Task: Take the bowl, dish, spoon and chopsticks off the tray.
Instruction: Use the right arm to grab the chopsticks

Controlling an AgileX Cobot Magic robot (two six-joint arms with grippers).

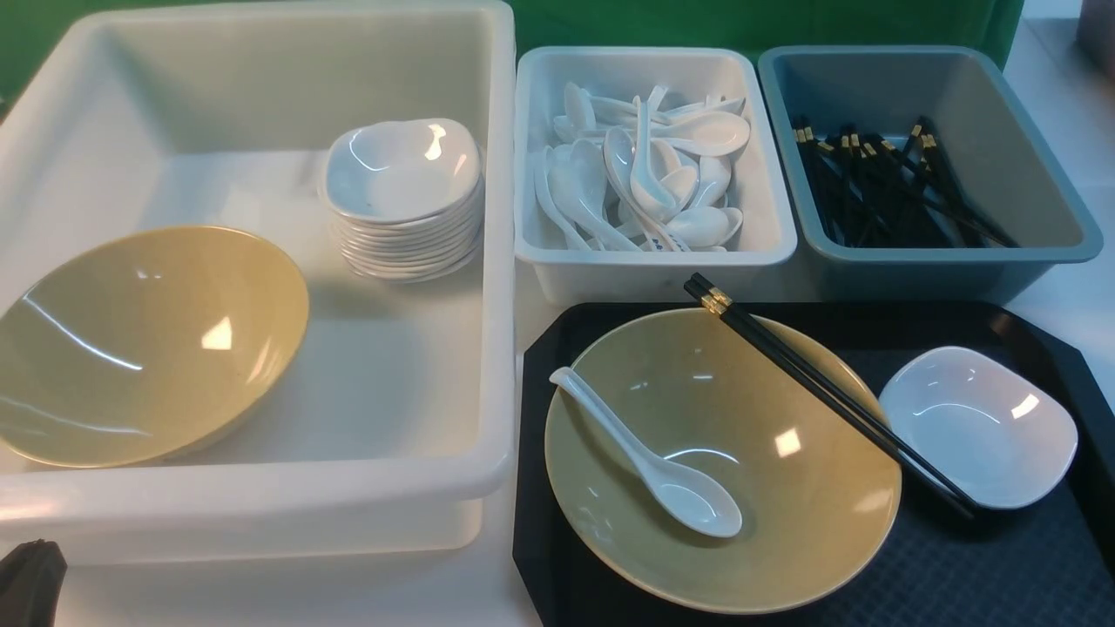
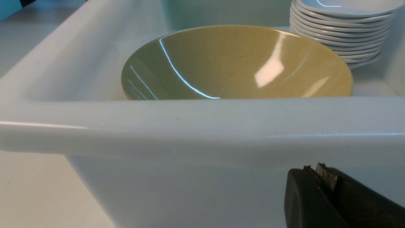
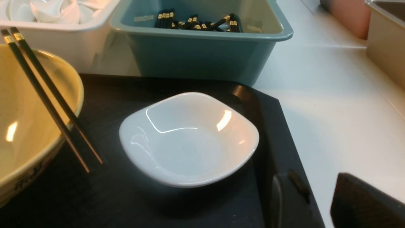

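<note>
The black tray (image 1: 958, 575) lies at the front right. On it sits the tan bowl (image 1: 784, 505), with the white spoon (image 1: 649, 466) lying inside it and the black chopsticks (image 1: 827, 392) resting across its rim. The white dish (image 1: 976, 427) stands on the tray to the right of the bowl. In the right wrist view, the dish (image 3: 190, 139) is near my right gripper (image 3: 343, 179), which shows as two dark, partly open fingers beside the tray's edge (image 3: 284, 177), holding nothing. My left gripper (image 2: 316, 169) is shut and empty in front of the large white tub's wall; it shows at the front view's bottom left (image 1: 30, 575).
A large white tub (image 1: 496, 261) on the left holds another tan bowl (image 1: 148, 344) and a stack of white dishes (image 1: 405, 200). Behind the tray stand a white tub of spoons (image 1: 758, 235) and a grey-blue tub of chopsticks (image 1: 1028, 148).
</note>
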